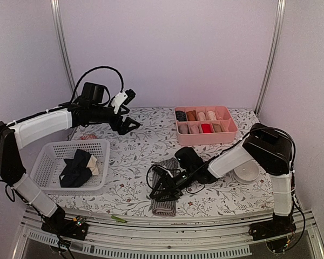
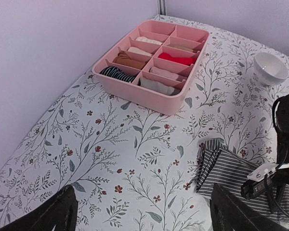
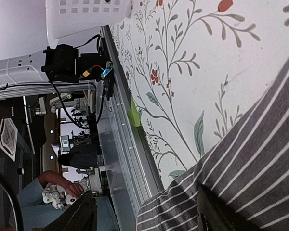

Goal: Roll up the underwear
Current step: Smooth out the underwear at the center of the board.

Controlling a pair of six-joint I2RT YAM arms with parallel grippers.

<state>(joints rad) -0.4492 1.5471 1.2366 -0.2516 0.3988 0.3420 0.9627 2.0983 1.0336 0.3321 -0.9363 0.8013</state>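
- The left gripper [image 2: 142, 192] is held high over the far left of the table [image 1: 135, 148]; its jaws are spread wide, and nothing is seen between them.
- The right gripper [image 1: 161, 189] is lowered at the table's near edge, over the striped underwear [image 1: 164, 206]; its jaws are parted, with the cloth lying flat beneath and between the fingers [image 3: 82, 214]; no clamping is seen.
- The striped underwear is spread on the table near the front, with one end reaching the near edge and the other bunched in folds toward the middle.
- Black underwear [image 1: 75, 168] and a cream piece [image 1: 95, 168] are piled in the basket [image 1: 48, 162] at the left.
- Rolled pieces are set in the compartments of the tray [image 1: 205, 139] at the far right; a red one [image 1: 206, 128] is in the near row.
- A bowl [image 1: 247, 172] is stood near the right arm.
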